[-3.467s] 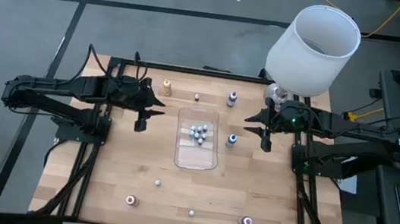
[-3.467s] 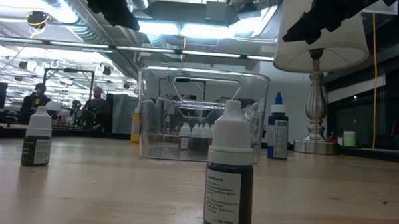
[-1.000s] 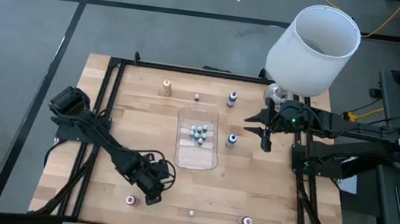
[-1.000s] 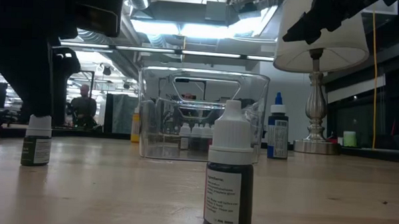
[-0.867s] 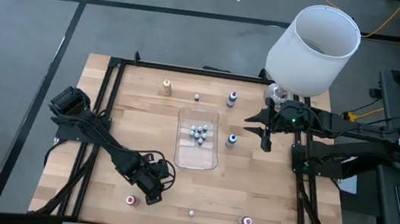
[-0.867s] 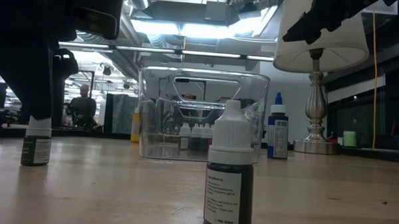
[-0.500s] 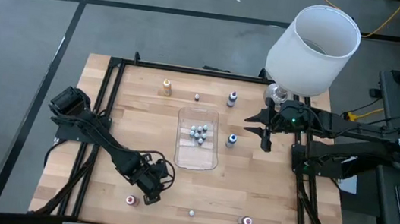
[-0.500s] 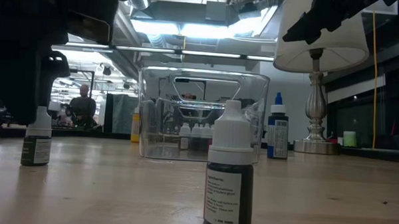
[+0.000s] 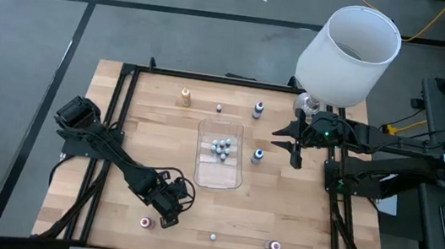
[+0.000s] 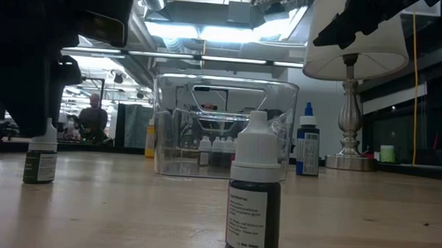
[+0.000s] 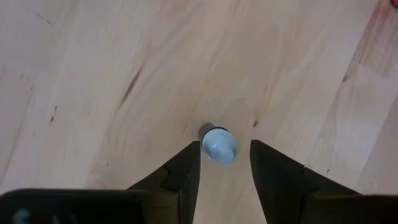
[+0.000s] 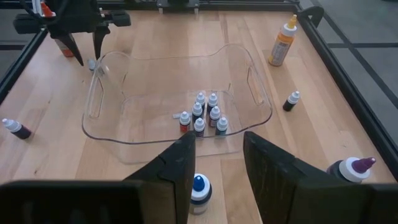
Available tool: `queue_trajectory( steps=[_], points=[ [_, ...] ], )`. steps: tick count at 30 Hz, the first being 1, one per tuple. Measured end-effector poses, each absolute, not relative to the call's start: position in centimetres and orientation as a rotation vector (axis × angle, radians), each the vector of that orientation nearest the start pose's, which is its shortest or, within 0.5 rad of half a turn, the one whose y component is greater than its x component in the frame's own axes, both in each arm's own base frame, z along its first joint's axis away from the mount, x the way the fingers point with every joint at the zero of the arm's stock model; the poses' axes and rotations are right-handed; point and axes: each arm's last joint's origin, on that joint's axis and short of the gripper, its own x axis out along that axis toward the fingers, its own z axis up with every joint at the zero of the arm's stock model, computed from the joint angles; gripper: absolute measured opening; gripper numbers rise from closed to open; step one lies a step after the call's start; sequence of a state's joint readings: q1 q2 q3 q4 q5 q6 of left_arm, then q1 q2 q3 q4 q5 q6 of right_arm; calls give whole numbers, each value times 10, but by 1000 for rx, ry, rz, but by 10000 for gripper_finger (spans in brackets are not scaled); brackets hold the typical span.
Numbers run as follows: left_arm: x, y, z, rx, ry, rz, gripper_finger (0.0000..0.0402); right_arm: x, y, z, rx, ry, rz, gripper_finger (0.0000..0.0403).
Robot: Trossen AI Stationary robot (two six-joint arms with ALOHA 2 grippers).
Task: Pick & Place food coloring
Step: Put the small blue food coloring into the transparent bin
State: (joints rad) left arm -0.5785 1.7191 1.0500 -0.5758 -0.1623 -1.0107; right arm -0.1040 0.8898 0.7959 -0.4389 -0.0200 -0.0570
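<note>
The food coloring is a set of tiny bottles. Several stand in the clear tray (image 9: 220, 175) at mid-table, and others stand scattered on the wood. My left gripper (image 9: 172, 209) is open, pointing down near the table's near left over one white-capped bottle (image 11: 219, 144). Its fingers stand on either side of the cap, with a gap on one side. The same bottle (image 10: 40, 160) stands upright on its base in the low view. My right gripper (image 9: 294, 153) waits open near the far right, above a blue-capped bottle (image 12: 199, 188).
A big white lamp (image 9: 348, 55) stands at the far right corner. Loose bottles stand along the far edge (image 9: 185, 97) (image 9: 258, 108), beside the tray (image 9: 258, 155) and near the near edge (image 9: 145, 222) (image 9: 213, 236) (image 9: 275, 247). One dark bottle (image 10: 253, 191) fills the low view's foreground.
My left gripper has moved across the table to the white-capped bottle near the near left, coming down a long way around its cap. The bottle has not moved.
</note>
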Motion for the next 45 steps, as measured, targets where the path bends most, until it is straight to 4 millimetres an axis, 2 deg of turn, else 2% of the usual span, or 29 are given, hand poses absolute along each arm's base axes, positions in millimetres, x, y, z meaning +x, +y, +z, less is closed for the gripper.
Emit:
queue_trajectory(
  steps=[5,15,33,36,39,45],
  points=[
    [271,-169,168,-430,1192,256,122,186,-19,296,-22,534,-67,138],
    [272,-167,169,-433,1191,259,58,186,-19,296,-23,534,-67,138],
    [272,-170,173,-493,1233,227,56,186,-19,296,-23,534,-67,138],
    [280,-172,189,-476,1218,197,55,186,-19,296,-23,534,-67,138],
    [290,-169,212,-439,1213,182,55,186,-19,296,-23,534,-67,138],
    [311,-152,285,-380,1163,185,55,186,-19,296,-23,534,-67,138]
  ],
)
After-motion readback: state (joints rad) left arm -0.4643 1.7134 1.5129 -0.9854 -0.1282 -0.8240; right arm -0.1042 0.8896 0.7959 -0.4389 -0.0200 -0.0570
